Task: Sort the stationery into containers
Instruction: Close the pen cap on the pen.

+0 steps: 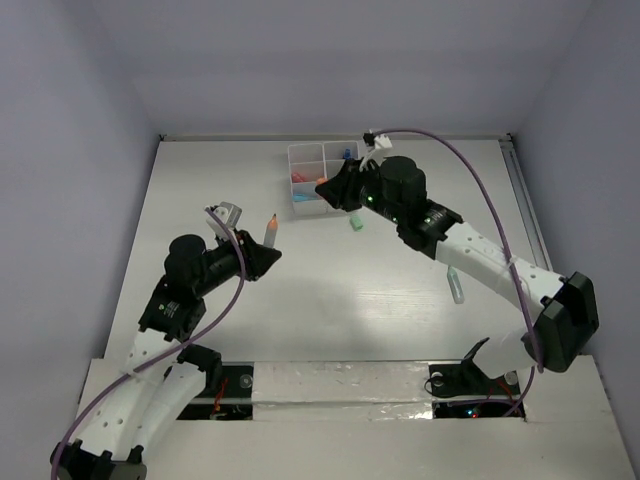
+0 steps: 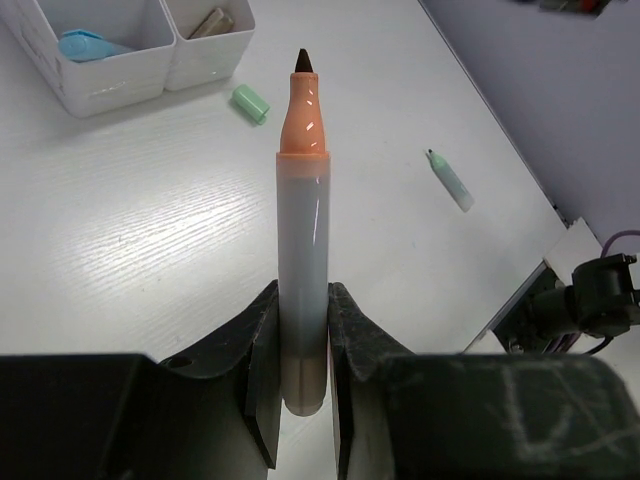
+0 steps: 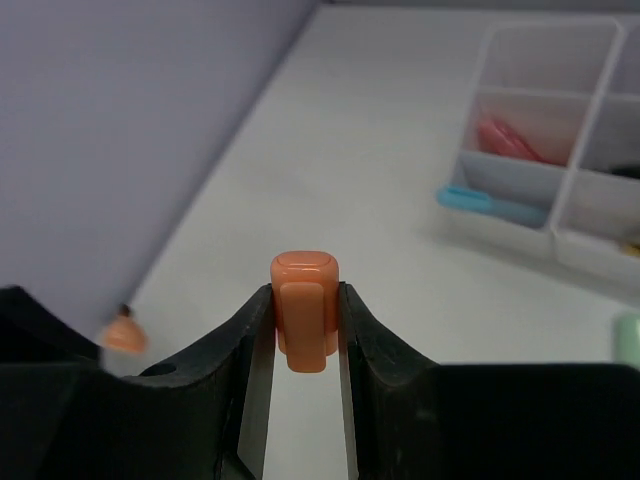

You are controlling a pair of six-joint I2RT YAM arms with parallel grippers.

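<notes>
Left end effector grips an uncapped marker, right end effector an orange cap

Uncapped orange marker clamped at its tail; orange cap clamped separately; pale-green marker lies flat.

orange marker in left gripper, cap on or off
Off: the orange marker shows a bare tip; right gripper holds an orange cap.

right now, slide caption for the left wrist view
Left fingers grip an uncapped orange marker by its base, white organiser box beyond.
</notes>
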